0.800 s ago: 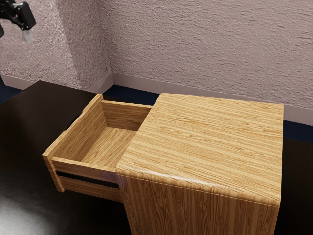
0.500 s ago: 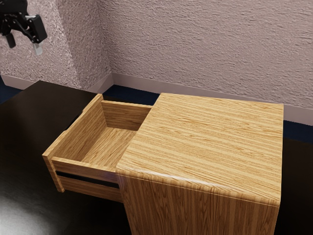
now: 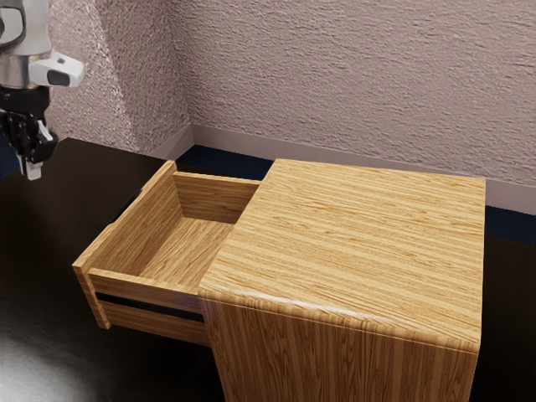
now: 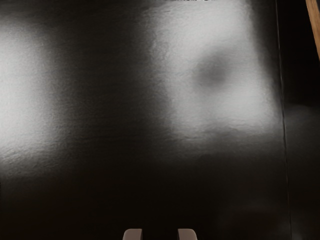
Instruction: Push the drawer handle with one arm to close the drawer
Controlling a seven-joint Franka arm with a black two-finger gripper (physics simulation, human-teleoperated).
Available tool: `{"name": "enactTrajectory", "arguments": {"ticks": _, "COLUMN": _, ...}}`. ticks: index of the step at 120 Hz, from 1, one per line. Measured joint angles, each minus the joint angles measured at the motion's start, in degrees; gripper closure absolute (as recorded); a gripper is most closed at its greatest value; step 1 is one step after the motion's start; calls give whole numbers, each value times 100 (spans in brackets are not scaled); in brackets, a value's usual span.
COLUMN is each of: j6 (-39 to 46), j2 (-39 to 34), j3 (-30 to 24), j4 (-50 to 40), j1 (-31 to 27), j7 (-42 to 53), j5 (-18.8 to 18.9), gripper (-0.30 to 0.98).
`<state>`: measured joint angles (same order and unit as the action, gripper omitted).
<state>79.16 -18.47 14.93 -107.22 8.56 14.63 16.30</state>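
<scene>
A Franka arm [image 3: 25,40] points its black hand [image 3: 30,159] downward at ten o'clock from an open wooden drawer [image 3: 188,243], as seen in the exterior view. The hand is well apart from the drawer and holds nothing; its two fingertips [image 4: 132,234] stand separated, with a clear gap between them in the wrist view.

The drawer juts toward nine o'clock from a striped wooden cabinet [image 3: 360,243] on a glossy black table [image 3: 50,243]. Its bare wooden floor and inner walls are exposed, and a black rail [image 3: 151,307] runs along its side facing six o'clock. The front panel [image 3: 95,297] stands upright at the drawer's nine o'clock end. A dark piece [image 3: 126,208] shows against that panel's upper edge, on the side turned away from the cabinet; whether it is the handle cannot be told for certain.

Behind the cabinet, toward twelve o'clock, rises a rough, pinkish-gray wall [image 3: 360,84] with a pale baseboard [image 3: 239,142] above a dark blue floor [image 3: 213,159]. In the wrist view, pale reflections [image 4: 220,95] brighten the black tabletop beyond the fingertips. A thin straight line [image 4: 282,100] crosses the dark surface between those reflections and a sliver of wood [image 4: 315,25].
</scene>
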Motion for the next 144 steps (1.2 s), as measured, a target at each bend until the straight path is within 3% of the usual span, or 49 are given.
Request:
{"name": "enactTrajectory", "arguments": {"ticks": 32, "j6": 1406, "j2": 17, "j3": 503, "j4": -853, "j1": 314, "j7": 1736, "j5": 30, "gripper": 73}}
{"name": "enactTrajectory", "arguments": {"ticks": 59, "j6": 2443, "j2": 167, "j3": 1228, "j4": -1193, "j1": 1012, "j7": 3291, "j5": -8, "gripper": 75}}
{"name": "enactTrajectory", "arguments": {"ticks": 97, "j6": 3511, "j2": 500, "j3": 1395, "j4": -1518, "j1": 1167, "j7": 4914, "j5": -17, "gripper": 76}}
{"name": "enactTrajectory", "arguments": {"ticks": 144, "j6": 3693, "j2": -4, "j3": 1269, "j4": -2032, "j1": 1247, "j7": 6210, "j5": 53, "gripper": 78}}
